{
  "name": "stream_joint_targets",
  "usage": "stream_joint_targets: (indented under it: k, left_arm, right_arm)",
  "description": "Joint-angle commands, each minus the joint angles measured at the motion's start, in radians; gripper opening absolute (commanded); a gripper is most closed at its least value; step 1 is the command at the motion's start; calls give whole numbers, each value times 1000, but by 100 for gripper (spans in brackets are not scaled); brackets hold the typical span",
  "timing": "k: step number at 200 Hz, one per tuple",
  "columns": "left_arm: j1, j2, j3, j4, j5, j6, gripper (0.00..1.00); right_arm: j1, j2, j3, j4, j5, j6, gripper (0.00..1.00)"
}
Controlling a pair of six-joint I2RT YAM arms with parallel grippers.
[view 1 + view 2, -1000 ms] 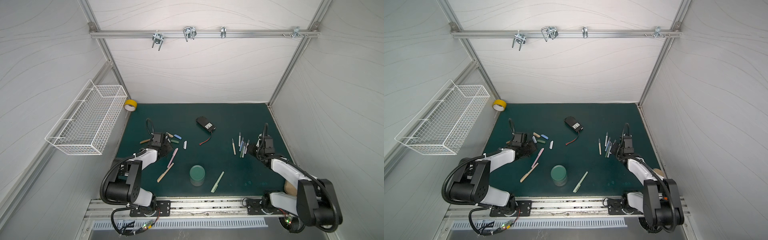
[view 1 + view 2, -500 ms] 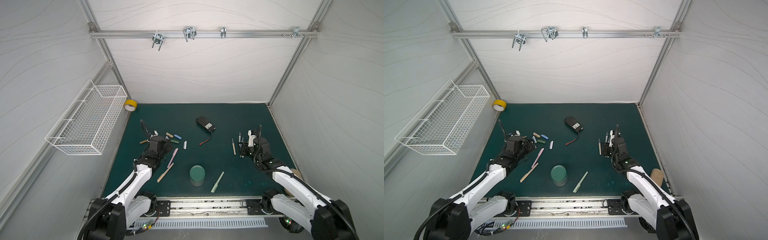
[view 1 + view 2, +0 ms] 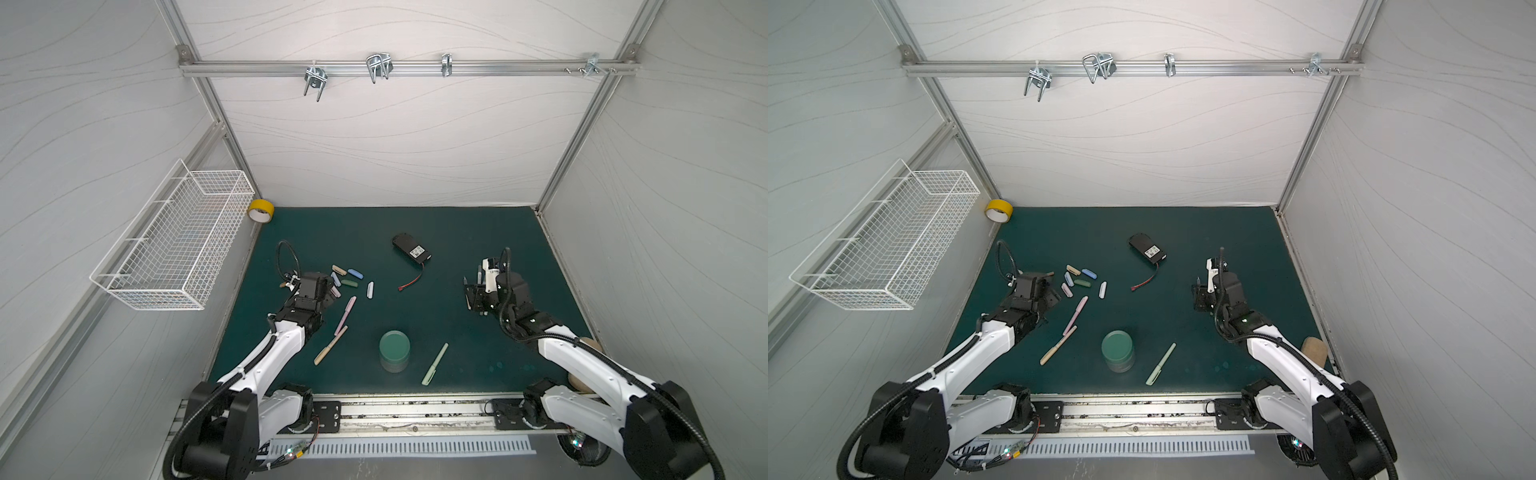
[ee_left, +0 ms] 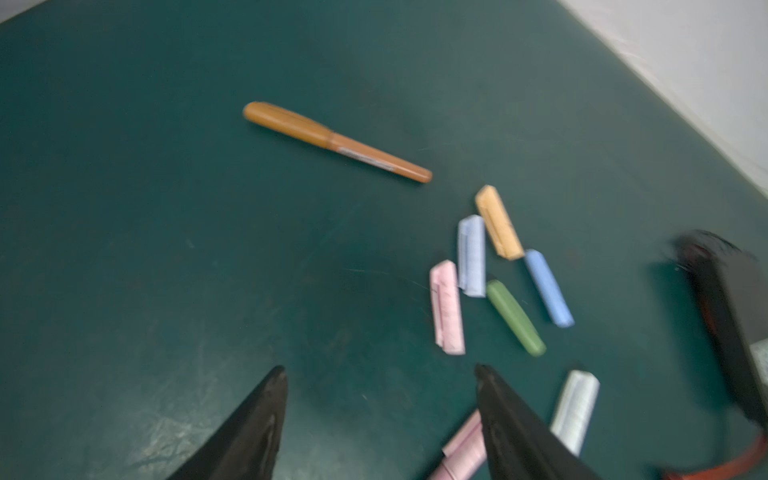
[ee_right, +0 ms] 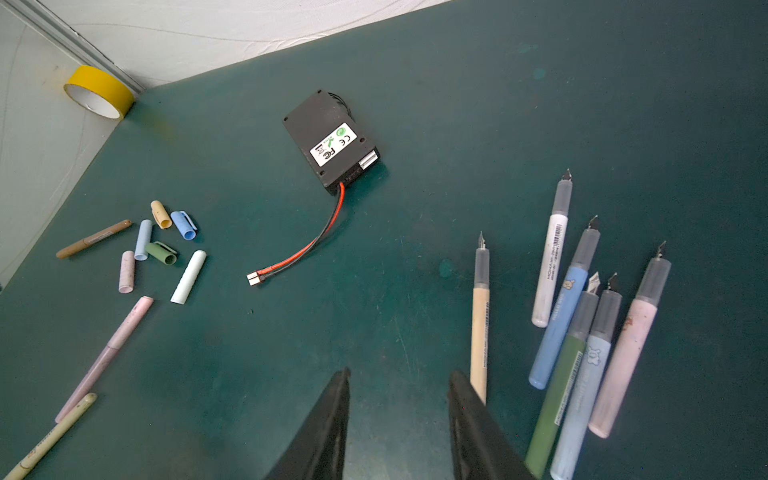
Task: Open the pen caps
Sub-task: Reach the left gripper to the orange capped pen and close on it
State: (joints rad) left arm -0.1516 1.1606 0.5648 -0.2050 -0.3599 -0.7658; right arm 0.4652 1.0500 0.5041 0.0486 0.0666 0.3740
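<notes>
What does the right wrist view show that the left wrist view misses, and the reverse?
Only the right wrist view: six uncapped pens lying nibs bare beside the right gripper, the yellow tape roll and a cream capped pen. Only the left wrist view: the left gripper, jaws open with nothing between them. Both: the six loose caps, the brown capped pen, part of the pink capped pen and the black battery pack, blurred and cut off in the left wrist view.

Light: bright, even, diffuse.
Shadows: faint, soft-edged.
Left wrist view: motion blur smears the pen caps (image 4: 471, 255).
Right wrist view: sharp.
Top views: edges bowed.
</notes>
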Motion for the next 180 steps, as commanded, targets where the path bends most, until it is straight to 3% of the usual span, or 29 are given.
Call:
stream_joint_targets:
  k: [1,59,127,156,180]
  left_arm:
    - [41,138,95,27,-38,-62,75]
    - [161,477,336,-8,-5,-116,76]
    - [204,603,512,-116,-8,-110,76]
    - [204,660,561,-159,-25,-96,67]
    - [204,688,580,-174,-32,-95,66]
  right_arm:
    - [6,34,26,38,-34,22,41]
    - [21,128,56,79,-88,34,41]
    - [23,171,76,100,-61,33,41]
    - [24,160,67,112,-64,33,41]
    - [24,146,59,120,-67,34,41]
